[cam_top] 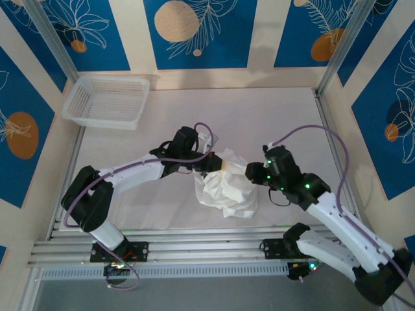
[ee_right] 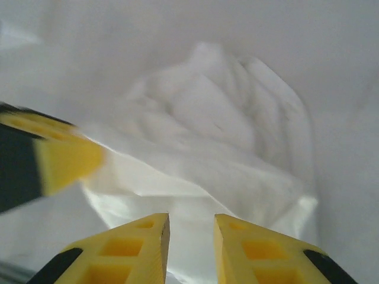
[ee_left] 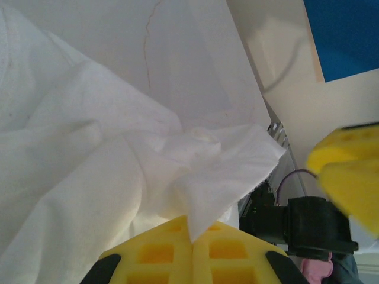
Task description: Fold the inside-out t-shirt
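White cloth, a crumpled t-shirt (cam_top: 227,188), lies heaped in the middle of the table (cam_top: 272,110) in the overhead view, just below centre of the frame and between the two arms. It is bunched and wrinkled, with its upper edge lifted toward the two tools.

The left gripper (ee_left: 193,236) reaches in from the left and meets the heap at its upper left edge. In the left wrist view its two yellow fingers (ee_left: 160,254) sit pressed together at the bottom of the frame. A pointed corner of the t-shirt runs down into the seam between them, so this tool is clamped on the cloth. The rest of the fabric spreads away across the left and centre of that frame.

The right gripper (ee_right: 190,228) comes in from the right and sits at the heap's upper right edge, near the other tool. In the right wrist view its yellow fingers (ee_right: 254,251) stand slightly apart, with a narrow gap between them through which white cloth shows. The t-shirt's folds rise just beyond the tips. Whether the pads touch the fabric I cannot tell. A blurred yellow finger of the left tool shows at the left of that frame.

A white mesh basket (cam_top: 107,100) sits at the upper left of the table, well apart from the t-shirt.
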